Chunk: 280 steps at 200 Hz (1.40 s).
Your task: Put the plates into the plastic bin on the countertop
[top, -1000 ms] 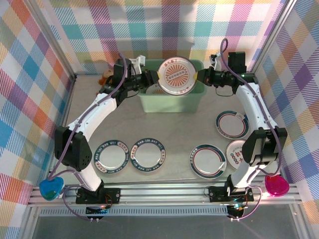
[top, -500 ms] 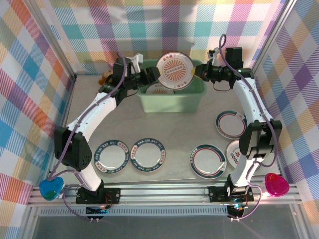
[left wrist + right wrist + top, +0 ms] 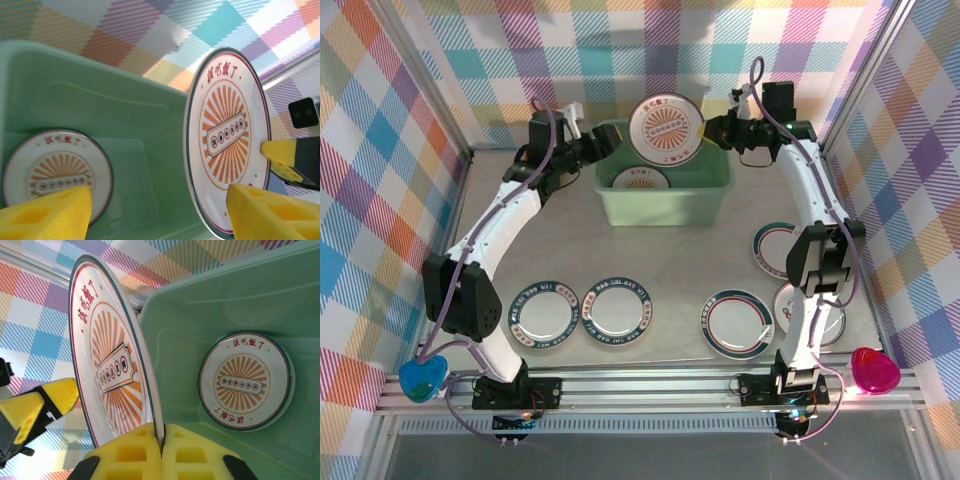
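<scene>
A white plate with an orange sunburst centre (image 3: pixel 666 130) (image 3: pixel 112 375) (image 3: pixel 227 135) stands on edge above the far side of the mint-green plastic bin (image 3: pixel 665 200). My right gripper (image 3: pixel 707 131) (image 3: pixel 162 440) is shut on its rim. The left gripper (image 3: pixel 610 143) (image 3: pixel 157 195) hangs open over the bin's left end, its jaws wide apart, just left of the plate. A second sunburst plate (image 3: pixel 640 180) (image 3: pixel 245 380) (image 3: pixel 55 170) lies flat on the bin floor.
On the grey countertop (image 3: pixel 670 260) lie two dark-rimmed plates (image 3: pixel 543 315) (image 3: pixel 616 310) at front left. Two teal-banded plates (image 3: pixel 738 323) (image 3: pixel 785 250) lie at front right. A red-dotted plate (image 3: pixel 800 310) is partly behind the right arm. Plaid walls stand close behind the bin.
The right gripper has carried the sunburst plate toward the back wall, tilting it more upright. The left gripper has drawn away to the left and now stands apart from the plate's edge.
</scene>
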### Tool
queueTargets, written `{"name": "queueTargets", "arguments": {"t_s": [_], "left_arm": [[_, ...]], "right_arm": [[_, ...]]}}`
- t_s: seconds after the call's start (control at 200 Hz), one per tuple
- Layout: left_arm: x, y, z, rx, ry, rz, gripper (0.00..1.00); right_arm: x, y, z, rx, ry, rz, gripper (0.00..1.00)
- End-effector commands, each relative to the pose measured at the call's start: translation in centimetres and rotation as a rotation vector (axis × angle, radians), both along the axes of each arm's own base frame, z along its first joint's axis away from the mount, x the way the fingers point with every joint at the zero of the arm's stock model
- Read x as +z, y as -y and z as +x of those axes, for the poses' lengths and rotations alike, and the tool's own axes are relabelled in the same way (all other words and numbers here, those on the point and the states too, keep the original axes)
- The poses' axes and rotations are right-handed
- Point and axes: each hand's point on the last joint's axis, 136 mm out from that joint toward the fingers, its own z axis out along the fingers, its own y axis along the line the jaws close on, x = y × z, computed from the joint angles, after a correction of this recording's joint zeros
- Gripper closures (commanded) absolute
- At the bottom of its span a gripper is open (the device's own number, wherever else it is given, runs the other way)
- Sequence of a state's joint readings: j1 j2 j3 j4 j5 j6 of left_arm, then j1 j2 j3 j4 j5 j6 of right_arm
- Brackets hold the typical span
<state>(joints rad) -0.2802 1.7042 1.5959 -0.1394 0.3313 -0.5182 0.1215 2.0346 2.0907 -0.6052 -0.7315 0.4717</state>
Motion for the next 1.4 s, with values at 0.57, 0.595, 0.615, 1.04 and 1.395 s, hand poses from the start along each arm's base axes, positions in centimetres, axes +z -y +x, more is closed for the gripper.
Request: {"name": "queueTargets", "arguments": {"t_s": [0.57, 0.595, 0.615, 1.04, 1.395], "left_arm": [[-3.1, -6.7, 7.2, 0.056, 0.056, 0.022, 0.29], [-3.2, -6.7, 7.3, 0.056, 0.055, 0.024, 0.29], [-3.4, -6.7, 7.3, 0.055, 0.054, 0.026, 0.29], [-5.5, -6.2, 8.9, 0.003, 0.069, 0.017, 0.29], [-6.1, -6.6, 8.6, -0.003, 0.058, 0.021, 0.29]], "right_arm": [[-5.7, -2.9, 3.4, -0.041, -0.135, -0.108, 1.00], [-5.7, -3.0, 3.4, -0.040, -0.123, -0.118, 1.00], [-5.8, -3.1, 3.4, -0.038, -0.114, -0.130, 1.00], [-11.1, -3.7, 2.4, -0.021, -0.183, -0.281, 1.00], [-15.5, -4.3, 3.1, -0.033, -0.282, -0.286, 1.00]]}}
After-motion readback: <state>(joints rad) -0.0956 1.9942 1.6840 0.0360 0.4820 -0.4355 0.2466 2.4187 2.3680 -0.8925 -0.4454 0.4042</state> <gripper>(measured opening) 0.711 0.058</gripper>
